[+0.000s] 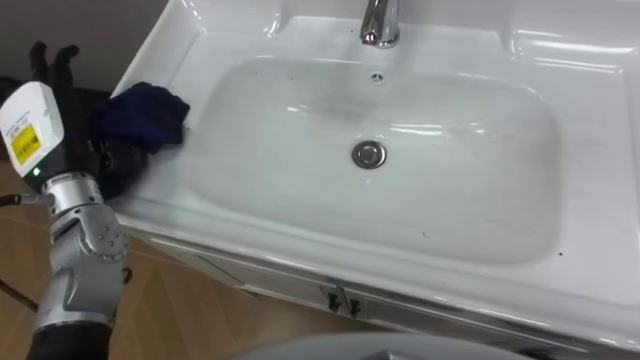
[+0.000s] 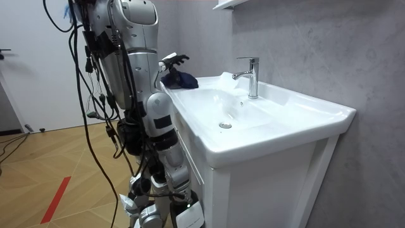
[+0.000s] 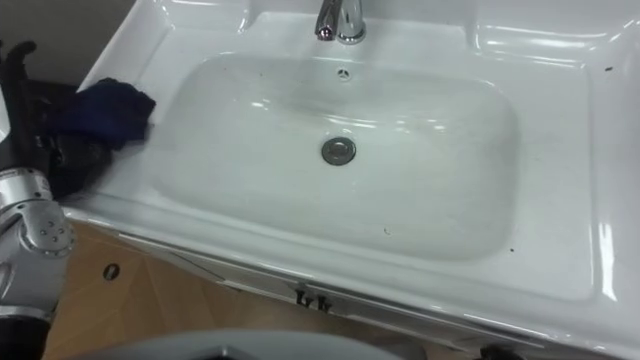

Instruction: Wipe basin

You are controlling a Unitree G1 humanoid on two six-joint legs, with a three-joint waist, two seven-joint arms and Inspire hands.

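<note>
A white basin with a chrome drain and a chrome faucet spreads out below me. A crumpled dark blue cloth lies on the basin's left rim. My left hand is raised just left of the cloth, open, its black fingers straight and pointing up. It holds nothing and its thumb touches the cloth. In the room view I stand at the basin's front, with the left hand spread just above the cloth.
The basin sits on a white cabinet against a grey wall. Wooden floor lies to the left of the cabinet. A small dark handle sticks out under the front rim.
</note>
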